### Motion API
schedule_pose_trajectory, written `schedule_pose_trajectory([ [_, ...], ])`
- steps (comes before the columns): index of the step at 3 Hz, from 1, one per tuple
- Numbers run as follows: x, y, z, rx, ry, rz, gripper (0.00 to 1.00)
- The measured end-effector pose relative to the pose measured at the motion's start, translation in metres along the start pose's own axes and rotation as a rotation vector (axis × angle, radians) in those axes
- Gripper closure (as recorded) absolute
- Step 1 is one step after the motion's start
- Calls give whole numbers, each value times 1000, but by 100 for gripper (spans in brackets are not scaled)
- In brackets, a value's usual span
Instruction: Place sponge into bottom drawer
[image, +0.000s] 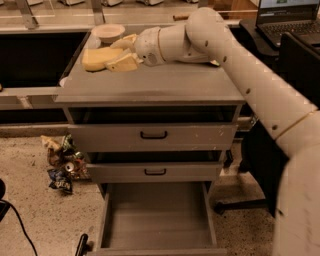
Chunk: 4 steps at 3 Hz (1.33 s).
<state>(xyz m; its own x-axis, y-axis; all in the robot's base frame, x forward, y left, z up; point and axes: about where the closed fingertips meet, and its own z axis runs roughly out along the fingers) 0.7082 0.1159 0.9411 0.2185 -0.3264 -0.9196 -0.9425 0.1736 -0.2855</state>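
Three drawers step out from the front of a grey cabinet (150, 87). The top drawer (152, 136) and middle drawer (155, 172), each with a black handle, stand a little way out. The bottom drawer (156, 220) is pulled far out, and its plain grey floor shows bare.

The sponge (97, 57), pale yellow, is held up above the cabinet top near the back left corner, well above the bottom drawer. The gripper (114, 55) is at the sponge's right end, over the top and pointing left. Its two pale fingers (122, 63) are closed, one on the far side and one on the near side, with the end of the sponge between them. They hold it. The white arm (240, 65) reaches in from the right edge across the cabinet top.

A shallow bowl (108, 32) sits just behind the sponge at the back edge of the top, apart from it. On the speckled floor (30, 200) to the left of the cabinet lies a small heap of crumpled snack bags (60, 165). A laptop (287, 20) stands open on a dark surface at the upper right.
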Motion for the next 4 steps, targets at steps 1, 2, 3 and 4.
schedule_pose_trajectory([
  [1,-15,42,-18,19,56,-4,100],
  [2,-2,77,-23,68,44,91,100],
  [3,24,99,-11,45,76,112,100],
  [4,24,100,-10,42,77,112,100],
])
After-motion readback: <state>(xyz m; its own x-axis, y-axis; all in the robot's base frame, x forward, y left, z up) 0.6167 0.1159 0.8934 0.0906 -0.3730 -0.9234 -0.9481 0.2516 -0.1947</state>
